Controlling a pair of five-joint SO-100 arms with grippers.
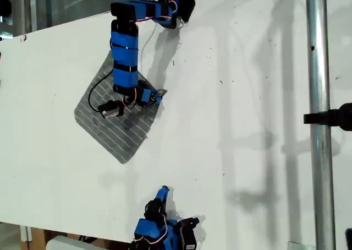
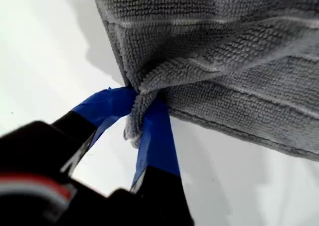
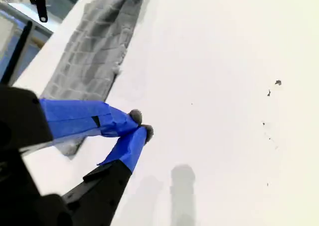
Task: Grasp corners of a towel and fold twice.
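Note:
The grey striped towel (image 1: 124, 137) lies on the white table (image 1: 236, 96) in the exterior view's left half, turned like a diamond. Reaching down from the exterior view's top, my first gripper (image 1: 158, 96) is at the towel's corner nearest the exterior view's right. Close up, that first gripper (image 2: 142, 99) is shut on the bunched corner (image 2: 134, 121), and the towel (image 2: 224, 61) hangs in layers behind it. My second gripper (image 1: 164, 192) rests near the exterior view's bottom edge, apart from the cloth. Its own view shows the second gripper (image 3: 142, 125) shut on nothing, with the towel (image 3: 94, 52) farther off.
A vertical metal pole (image 1: 316, 118) with a black clamp (image 1: 333, 118) stands at the exterior view's right. The first arm's blue links (image 1: 124, 57) lie over the towel. The second arm's base (image 1: 165, 231) sits at the table's near edge.

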